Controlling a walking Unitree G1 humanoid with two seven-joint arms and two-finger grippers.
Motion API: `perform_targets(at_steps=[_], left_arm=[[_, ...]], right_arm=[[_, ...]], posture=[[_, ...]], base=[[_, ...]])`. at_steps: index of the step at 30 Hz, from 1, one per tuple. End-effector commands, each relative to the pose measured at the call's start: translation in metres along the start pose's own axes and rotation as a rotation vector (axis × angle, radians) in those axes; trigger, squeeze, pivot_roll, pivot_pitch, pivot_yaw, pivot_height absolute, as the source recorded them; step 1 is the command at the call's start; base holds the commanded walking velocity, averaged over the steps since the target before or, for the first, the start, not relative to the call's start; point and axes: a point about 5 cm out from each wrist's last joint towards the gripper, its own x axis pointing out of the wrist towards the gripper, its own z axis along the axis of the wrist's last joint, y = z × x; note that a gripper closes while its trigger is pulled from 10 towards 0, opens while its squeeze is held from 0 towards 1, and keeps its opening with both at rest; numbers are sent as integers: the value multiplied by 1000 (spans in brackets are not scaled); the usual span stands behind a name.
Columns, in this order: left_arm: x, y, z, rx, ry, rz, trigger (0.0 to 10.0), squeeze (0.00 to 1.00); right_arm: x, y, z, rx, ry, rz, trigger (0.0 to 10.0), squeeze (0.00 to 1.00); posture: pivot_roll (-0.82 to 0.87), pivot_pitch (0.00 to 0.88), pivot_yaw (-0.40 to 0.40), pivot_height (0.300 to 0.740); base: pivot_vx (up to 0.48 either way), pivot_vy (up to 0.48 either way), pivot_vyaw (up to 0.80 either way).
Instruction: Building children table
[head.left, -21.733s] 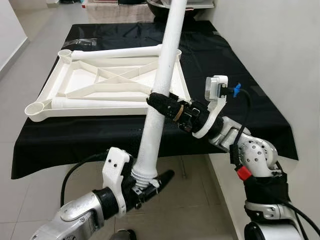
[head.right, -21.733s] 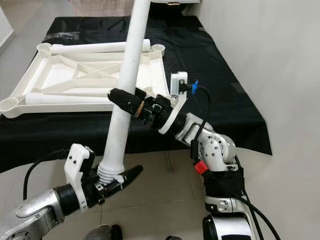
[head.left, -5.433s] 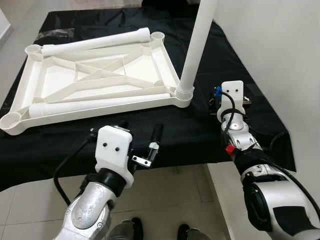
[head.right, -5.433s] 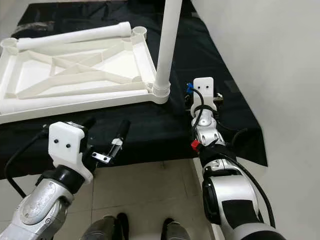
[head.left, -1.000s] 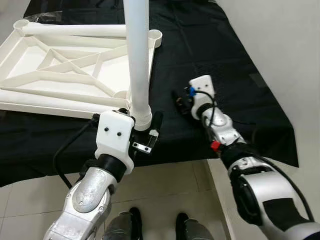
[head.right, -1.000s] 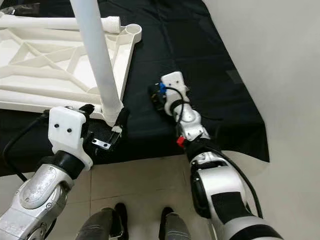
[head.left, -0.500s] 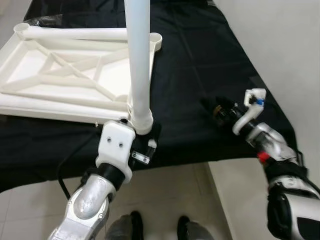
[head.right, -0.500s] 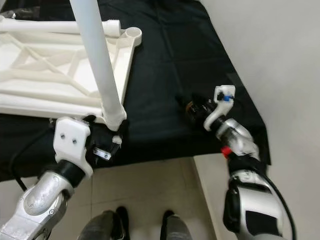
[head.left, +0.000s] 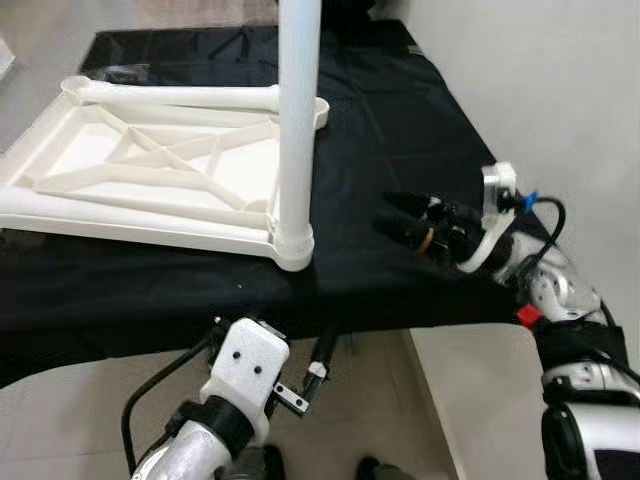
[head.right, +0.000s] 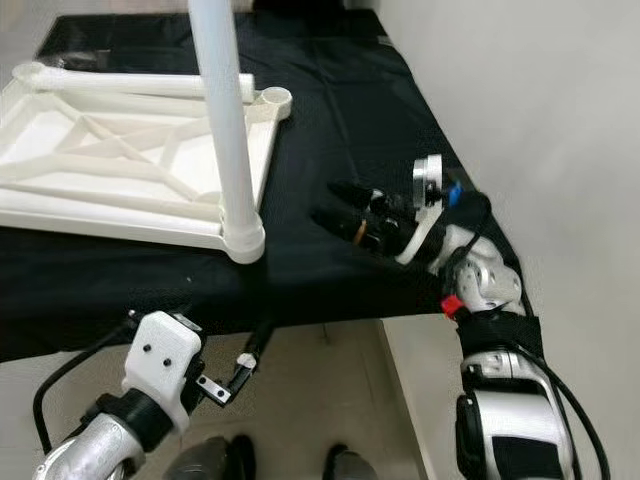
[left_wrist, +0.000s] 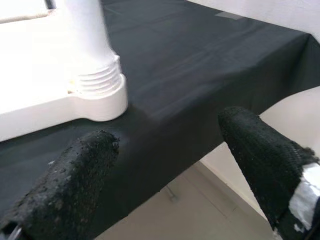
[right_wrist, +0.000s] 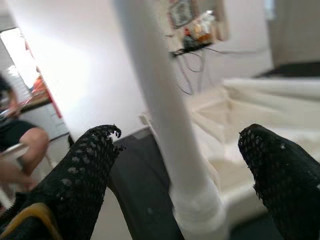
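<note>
Nearest, the left hand (head.left: 318, 372) hangs at the bench edge, its textured black fingers spread and holding nothing. On the black-clothed bench (head.left: 400, 130) the right hand (head.right: 335, 203) hovers spread beside the smooth white leg (head.left: 298, 110), upright in the ribbed tabletop's (head.left: 150, 170) near corner socket. No writing is legible.

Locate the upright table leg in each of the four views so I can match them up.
Left eye: leg right of centre, standing in the frame's near right corner.
Right eye: leg left of centre.
Left wrist: leg's threaded base, beyond the left gripper.
Right wrist: leg, beyond the right gripper.
Shared landmark: corner socket on the black cloth.
</note>
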Motion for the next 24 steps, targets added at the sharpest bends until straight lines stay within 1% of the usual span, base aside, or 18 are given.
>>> perform_targets(at_steps=[1,2,3,4,5,7,8,10,12,15,16,17,18,22,24], left_arm=[[-1,0,-8,12,28,6,10000,0],[-2,-1,-12,9,36,10,10000,0],[-2,-1,-12,9,36,10,10000,0],[-1,0,-16,9,41,14,10000,0],[-1,0,-16,9,41,14,10000,0],[1,1,-19,11,40,20,10000,0],[1,1,-19,12,39,23,10000,0],[1,1,-20,13,35,27,10000,0],[3,1,-21,16,31,38,10000,0],[3,2,-21,15,26,43,10000,0],[3,2,-21,14,23,47,10000,0],[3,2,-21,14,23,47,10000,0],[4,2,-22,11,20,50,10000,0],[4,2,-23,9,19,51,10000,0],[3,2,-25,3,19,58,10000,0]], right_arm=[[5,3,0,-2,15,37,10000,0],[13,6,1,-15,27,60,10000,894],[13,6,1,-15,27,60,10000,894],[21,7,1,-43,40,66,10000,1000],[21,7,1,-43,40,66,10000,1000],[30,7,-2,-116,73,52,10000,1000],[33,7,-3,-140,80,38,10000,0],[36,5,-4,-148,86,15,10000,0],[38,-1,-6,-159,99,-64,10000,0],[37,-3,-7,-168,108,-101,10000,0],[37,-6,-8,-172,106,-143,10000,0],[37,-6,-8,-172,106,-143,10000,0],[36,-9,-10,-173,114,-188,10000,0],[35,-10,-13,-161,118,-211,10000,0],[32,-12,-19,-143,140,-231,10000,0]], posture=[[158,100,-48,740],[154,93,-48,740],[154,93,-48,740],[151,82,-49,740],[151,82,-49,740],[149,75,-51,740],[149,72,-51,740],[147,69,-54,740],[149,68,-53,740],[149,68,-53,740],[145,65,-52,740],[145,65,-52,740],[143,65,-50,740],[142,62,-51,740],[147,64,-53,740]], base=[[0,0,0],[0,0,0],[0,0,0],[0,0,0],[0,0,0],[0,0,0],[0,0,0],[0,0,0],[0,0,0],[0,0,0],[0,0,0],[0,0,0],[0,0,0],[0,0,0],[0,0,0]])
